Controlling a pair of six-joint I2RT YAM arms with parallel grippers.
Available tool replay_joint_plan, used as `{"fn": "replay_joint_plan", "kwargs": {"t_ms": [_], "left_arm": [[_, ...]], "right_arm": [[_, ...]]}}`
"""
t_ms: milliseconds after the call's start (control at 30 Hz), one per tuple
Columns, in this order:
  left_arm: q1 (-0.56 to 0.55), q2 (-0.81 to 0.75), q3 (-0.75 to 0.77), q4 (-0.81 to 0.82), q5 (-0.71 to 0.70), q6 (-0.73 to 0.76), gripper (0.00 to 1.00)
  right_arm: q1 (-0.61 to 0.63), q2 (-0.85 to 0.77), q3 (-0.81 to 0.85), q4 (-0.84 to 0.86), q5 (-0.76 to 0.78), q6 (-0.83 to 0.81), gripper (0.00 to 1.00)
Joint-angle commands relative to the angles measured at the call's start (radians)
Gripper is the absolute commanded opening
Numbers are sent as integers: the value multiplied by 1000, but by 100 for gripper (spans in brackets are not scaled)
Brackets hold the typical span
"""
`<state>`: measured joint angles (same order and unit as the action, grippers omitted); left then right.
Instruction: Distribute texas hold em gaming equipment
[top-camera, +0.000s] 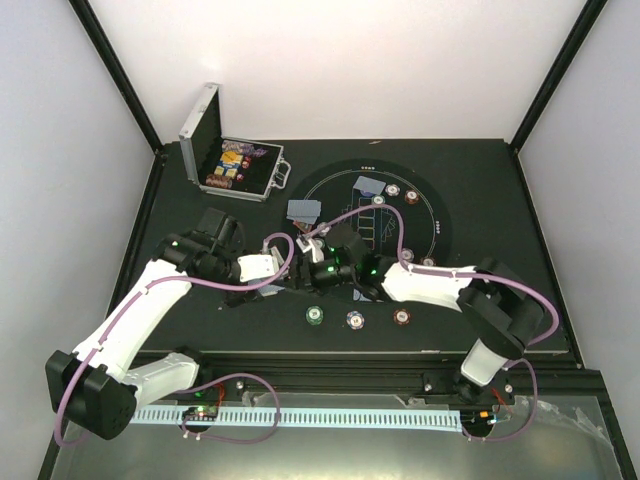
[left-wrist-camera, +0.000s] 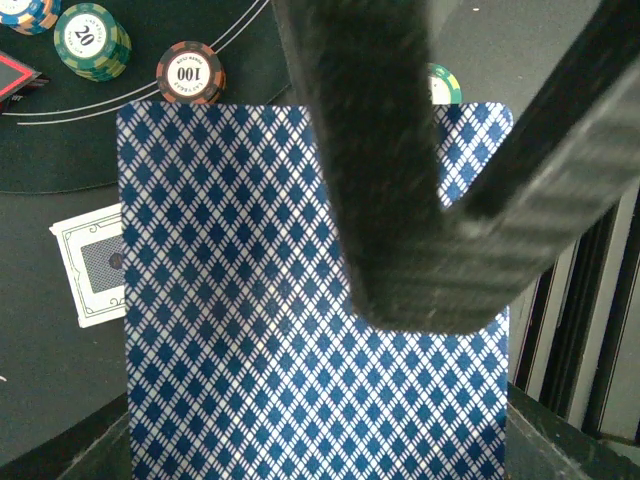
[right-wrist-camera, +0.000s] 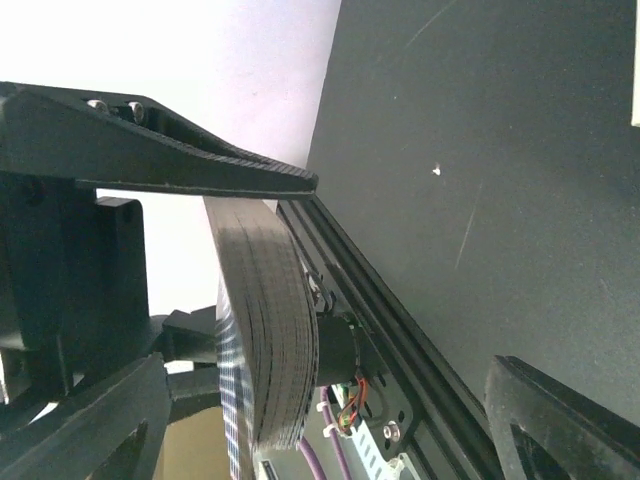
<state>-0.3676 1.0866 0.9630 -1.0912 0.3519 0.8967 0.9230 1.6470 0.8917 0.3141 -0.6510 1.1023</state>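
My left gripper (top-camera: 283, 264) is shut on a deck of playing cards (left-wrist-camera: 300, 330), whose blue-and-white diamond back fills the left wrist view. My right gripper (right-wrist-camera: 328, 378) is open, and the deck (right-wrist-camera: 265, 330) stands edge-on between its fingers without being clamped. One right finger (left-wrist-camera: 390, 190) lies across the deck's back. On the table in front lie a green chip (top-camera: 314, 316), a blue-white chip (top-camera: 355, 319) and a dark red chip (top-camera: 402, 317). A green chip stack (left-wrist-camera: 92, 40), a dark red chip (left-wrist-camera: 190, 73) and a single face-down card (left-wrist-camera: 90, 262) lie beyond the deck.
The open silver case (top-camera: 225, 160) stands at the back left with more chips inside. Dealt cards (top-camera: 304, 210) and chips (top-camera: 394, 193) lie on the round printed mat (top-camera: 440, 215). A slotted rail (top-camera: 300, 415) runs along the near edge.
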Motion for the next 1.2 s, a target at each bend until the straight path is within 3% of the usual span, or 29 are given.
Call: {"fn": "replay_joint_plan", "kwargs": {"t_ms": [0, 400, 567, 700, 933, 1167], "left_arm": [[6, -1, 45, 0, 25, 2, 2], [6, -3, 48, -3, 28, 8, 2], [6, 1, 49, 0, 34, 7, 2], [6, -1, 46, 0, 29, 8, 2], [6, -3, 43, 5, 24, 8, 2], [6, 3, 40, 6, 22, 7, 2]], "right_arm": [[11, 51, 56, 34, -19, 8, 87], [-34, 81, 5, 22, -27, -2, 67], [-52, 51, -23, 19, -22, -7, 49], [-57, 28, -22, -3, -15, -18, 42], [-70, -22, -37, -25, -7, -19, 3], [-89, -83, -40, -98, 4, -58, 1]]}}
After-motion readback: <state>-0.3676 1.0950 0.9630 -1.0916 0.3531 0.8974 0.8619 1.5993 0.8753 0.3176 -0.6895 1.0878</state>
